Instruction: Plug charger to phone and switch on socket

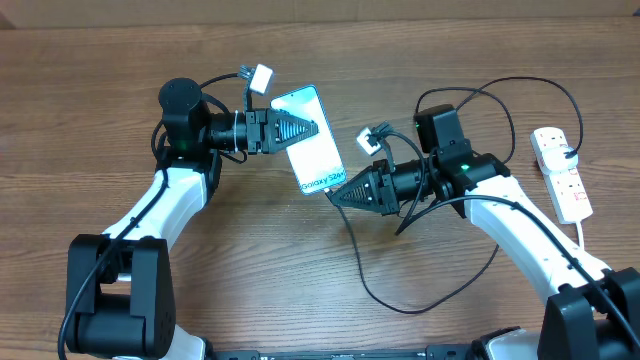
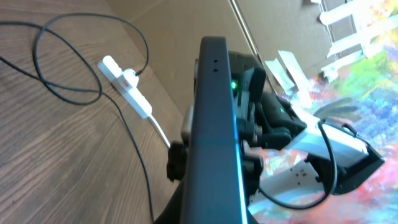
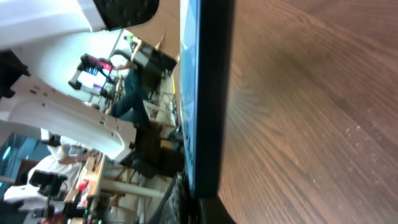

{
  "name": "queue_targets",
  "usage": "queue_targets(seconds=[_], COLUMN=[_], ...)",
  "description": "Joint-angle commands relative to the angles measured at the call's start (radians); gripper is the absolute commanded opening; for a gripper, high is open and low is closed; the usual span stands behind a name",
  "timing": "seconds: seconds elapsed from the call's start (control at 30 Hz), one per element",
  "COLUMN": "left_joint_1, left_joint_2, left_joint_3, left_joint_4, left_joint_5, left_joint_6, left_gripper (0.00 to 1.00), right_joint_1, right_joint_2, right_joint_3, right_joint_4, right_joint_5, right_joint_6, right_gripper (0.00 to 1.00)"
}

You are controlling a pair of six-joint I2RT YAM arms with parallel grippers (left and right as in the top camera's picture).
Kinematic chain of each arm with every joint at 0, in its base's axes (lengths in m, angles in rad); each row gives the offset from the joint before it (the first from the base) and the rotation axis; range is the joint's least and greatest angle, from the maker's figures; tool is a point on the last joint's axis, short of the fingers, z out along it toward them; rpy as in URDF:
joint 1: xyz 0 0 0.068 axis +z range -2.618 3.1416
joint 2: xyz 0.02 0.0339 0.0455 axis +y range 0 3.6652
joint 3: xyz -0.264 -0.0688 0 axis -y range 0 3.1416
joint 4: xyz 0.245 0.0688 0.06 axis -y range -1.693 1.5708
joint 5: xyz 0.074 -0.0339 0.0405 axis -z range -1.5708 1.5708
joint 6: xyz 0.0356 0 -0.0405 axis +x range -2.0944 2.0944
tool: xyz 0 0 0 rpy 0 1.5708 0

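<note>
The phone (image 1: 314, 150) is off the counter (image 1: 250, 290), just toward 12 o'clock from the middle, tilted with its screen partly up. The left end effector (image 1: 305, 128) comes in from 9 o'clock with its fingers pressed together on the phone's upper part; the left wrist view looks straight along the thin edge. The right end effector (image 1: 340, 192) meets the phone's lower end from about 4 o'clock, also pressed together. It seems to be pinching the tip of the charger (image 1: 400, 311), since the black cable starts there, though the connector itself is hidden. The main risk is misalignment. If the tip is skewed against the port, a push could jam it, slide the phone through the left pinch, or pull it loose to drop on the counter. The cable loops toward 6 o'clock and back under the right arm, so a snag could tug the tip away. The socket (image 1: 562, 172) lies well apart at 3 o'clock, its switch not yet pressed, and reaching for it early could drag the plug out. By count: one phone, one charger cable, one socket strip, two arms.
</note>
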Motion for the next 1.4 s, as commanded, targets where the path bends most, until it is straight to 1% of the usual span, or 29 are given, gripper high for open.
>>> queue_targets(seconds=[0.0,0.23,0.37,0.63,0.73,0.83,1.1,1.37], left_joint_1=[-0.018,-0.027,-0.029,-0.055,-0.074,-0.082,-0.082,-0.084], left_joint_2=[0.001,0.001,0.001,0.001,0.001,0.001,0.001,0.001], left_joint_3=[-0.002,-0.002,-0.002,-0.002,-0.002,-0.002,-0.011,-0.081], left_joint_4=[0.001,0.001,0.001,0.000,0.001,0.001,0.000,0.000], left_joint_5=[0.109,0.106,0.074,0.044,0.052,0.101,0.112,0.112], left_joint_6=[0.026,0.025,-0.004,-0.027,-0.023,-0.007,0.031,0.048], left_gripper=[0.04,0.04,0.04,0.04,0.04,0.04,0.04,0.04], right_joint_1=[-0.022,-0.016,-0.005,0.056,0.079,0.078,0.053,0.035], right_joint_2=[-0.009,-0.009,-0.008,-0.008,-0.008,-0.008,-0.009,-0.009], right_joint_3=[0.010,0.009,0.009,0.009,0.009,0.009,0.011,0.020], right_joint_4=[0.029,0.032,0.034,0.071,0.076,0.075,0.058,0.059], right_joint_5=[-0.008,-0.006,0.016,0.062,0.146,0.235,0.230,0.230], right_joint_6=[0.015,0.014,0.014,0.018,0.040,0.089,0.089,0.089], right_gripper=[0.04,0.04,0.04,0.04,0.04,0.04,0.04,0.04])
